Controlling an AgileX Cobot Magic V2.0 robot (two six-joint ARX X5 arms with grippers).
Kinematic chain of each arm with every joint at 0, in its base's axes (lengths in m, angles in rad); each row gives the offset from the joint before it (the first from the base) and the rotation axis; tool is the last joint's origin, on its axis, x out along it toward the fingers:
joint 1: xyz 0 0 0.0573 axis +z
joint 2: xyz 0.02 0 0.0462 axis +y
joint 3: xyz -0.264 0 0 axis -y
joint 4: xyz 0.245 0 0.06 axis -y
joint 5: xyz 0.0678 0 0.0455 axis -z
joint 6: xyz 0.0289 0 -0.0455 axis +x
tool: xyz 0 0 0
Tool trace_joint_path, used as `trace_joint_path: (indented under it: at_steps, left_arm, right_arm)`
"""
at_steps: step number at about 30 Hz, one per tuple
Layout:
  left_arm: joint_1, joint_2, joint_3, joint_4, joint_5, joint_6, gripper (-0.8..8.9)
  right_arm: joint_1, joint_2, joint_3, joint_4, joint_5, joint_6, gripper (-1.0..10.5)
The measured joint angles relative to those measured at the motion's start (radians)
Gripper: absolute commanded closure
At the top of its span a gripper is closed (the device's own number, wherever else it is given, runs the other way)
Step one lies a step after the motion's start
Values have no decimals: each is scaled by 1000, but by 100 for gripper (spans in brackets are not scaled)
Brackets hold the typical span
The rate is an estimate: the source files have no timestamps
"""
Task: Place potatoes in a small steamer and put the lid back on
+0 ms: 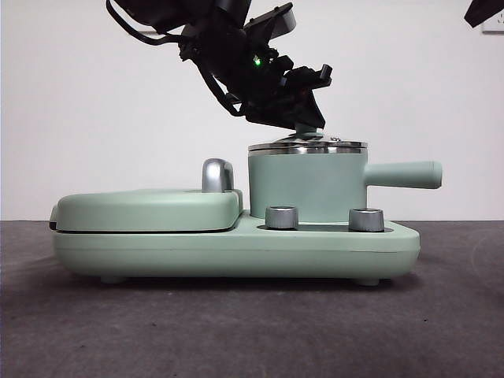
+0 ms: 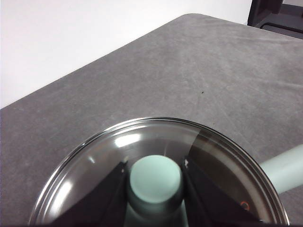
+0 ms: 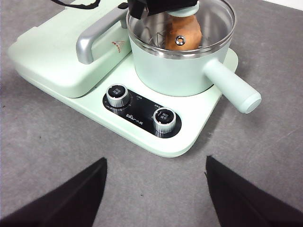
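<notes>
So the potato is already down inside the small steamer, and the lid looks seated on the steel rim, though from the low front angle I can't fully tell if it's flat all round or a hair tilted. The left gripper is right on top of it, jaws clamped on the lid's little mint knob, one jaw each side, so the lid sits straight under the jaws with the pot's side handle sticking off to one side. That arm comes down at a slant from above, wrist tipped toward the grill plate side. The right gripper hangs well back over the table on the dial side of the base, jaws wide apart, holding nothing. I'd guess all that's left is letting go of the knob and lifting straight up.
</notes>
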Motion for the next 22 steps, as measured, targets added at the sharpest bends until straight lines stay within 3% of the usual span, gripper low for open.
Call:
trace_joint_path:
  at_steps: [22]
  left_arm:
    - [11, 0, 14, -39, 6, -50, 800]
  right_arm:
    - [0, 0, 0, -34, 0, 0, 625]
